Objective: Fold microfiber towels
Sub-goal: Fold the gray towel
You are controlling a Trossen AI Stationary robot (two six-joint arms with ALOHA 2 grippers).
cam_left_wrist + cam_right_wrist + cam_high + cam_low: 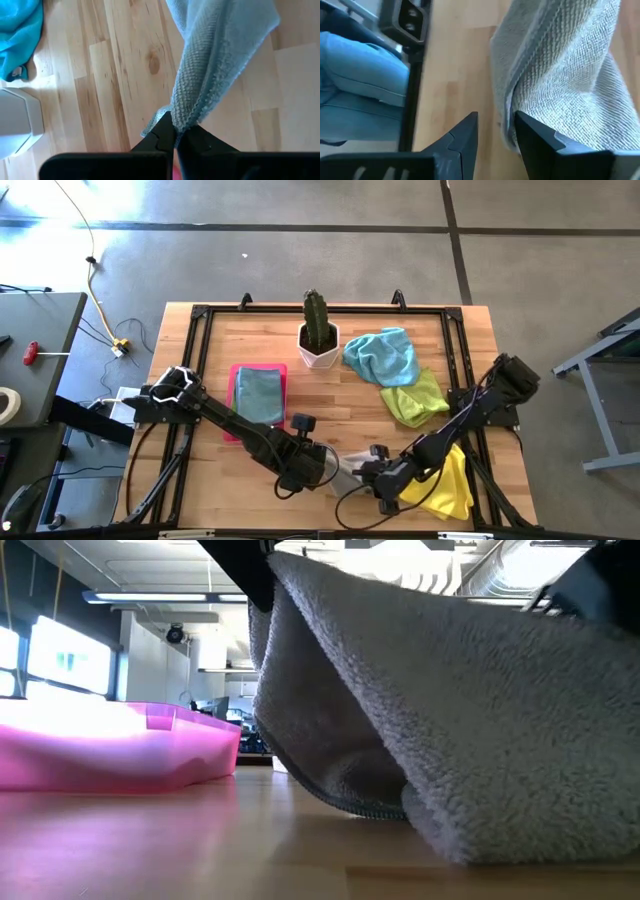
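Note:
A grey microfiber towel hangs between my two grippers near the table's front edge. In the low view the towel is raised like a tent, with its lower fold on the wood. My left gripper is shut on it. My right gripper is open; in its wrist view the fingers stand apart with the towel's edge between them. A folded teal-blue towel lies in the pink tray. My left gripper pinches a bunched part of the grey towel between its two fingertips. The cloth is gathered into several folds there and spreads wider away from the fingers. The held part is lifted off the table and the towel's lower fold rests on the wood. My right gripper has the towel's edge beside one finger; whether it touches the cloth I cannot tell.
A white pot with a cactus stands at the far middle. A light blue towel and a lime green towel lie crumpled at the far right. A yellow towel lies under the right arm. Blue trouser-like cloth shows beyond the table's frame.

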